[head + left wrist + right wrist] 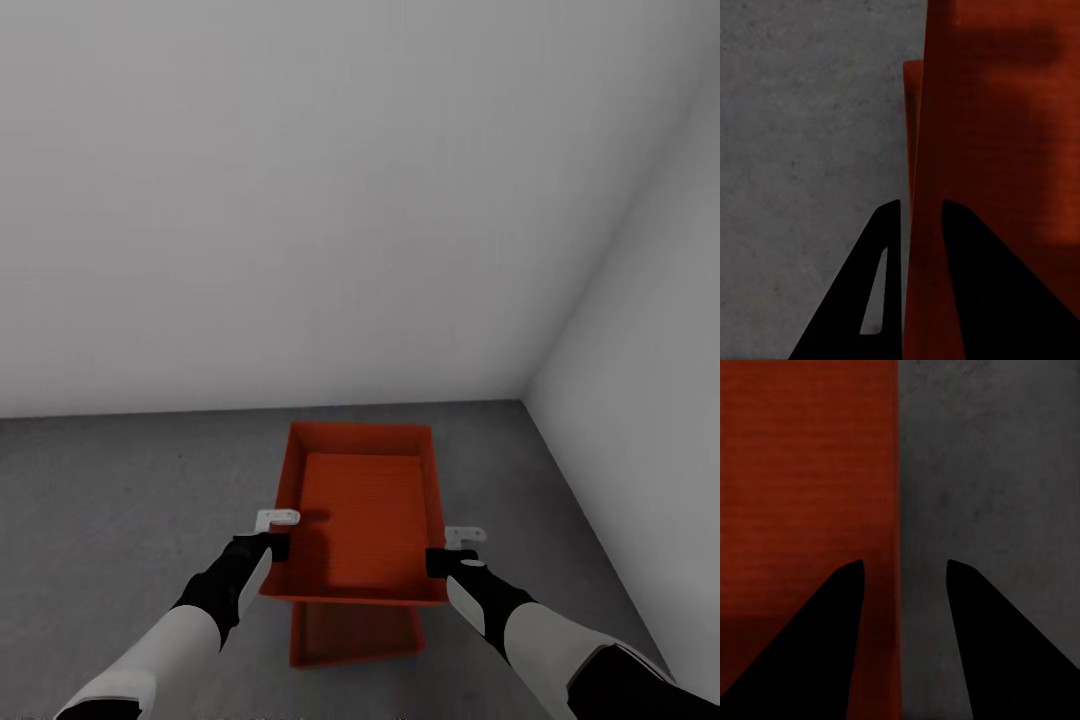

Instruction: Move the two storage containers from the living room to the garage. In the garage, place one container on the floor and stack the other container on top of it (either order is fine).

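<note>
Up against the white wall corner, head view: upper container [365, 510] is held over the lower container [355, 632] on the grey floor [120, 480], left gripper [272, 545] and right gripper [448, 560] at its sides. Left wrist: fingers [862, 300] pinch the wall. Right wrist: fingers [817, 645] straddle the rim with a gap, so can't tell if they grip.

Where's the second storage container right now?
In the head view, the lower container sits on the grey floor near the room's corner, partly hidden beneath the upper container.
</note>
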